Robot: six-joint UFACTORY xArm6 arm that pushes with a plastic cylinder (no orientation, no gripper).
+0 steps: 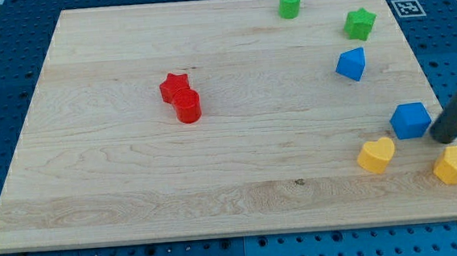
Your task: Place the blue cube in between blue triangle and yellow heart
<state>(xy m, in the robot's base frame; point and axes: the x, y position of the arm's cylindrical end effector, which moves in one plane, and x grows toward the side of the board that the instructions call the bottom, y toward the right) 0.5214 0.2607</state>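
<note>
The blue cube [410, 120] sits near the board's right edge. The blue triangle [351, 64] is above it and to its left. The yellow heart [376, 155] is below the cube and to its left. My tip [440, 136] is just to the right of the blue cube, slightly below it, touching or almost touching its right side. The dark rod slants up toward the view's right edge.
A yellow hexagonal block [455, 164] lies right below my tip. A green star [359, 24] and a green cylinder [289, 3] are at the top right. A red star [174, 86] and a red cylinder [187, 107] touch each other left of centre. The wooden board [136, 191] rests on a blue pegboard table.
</note>
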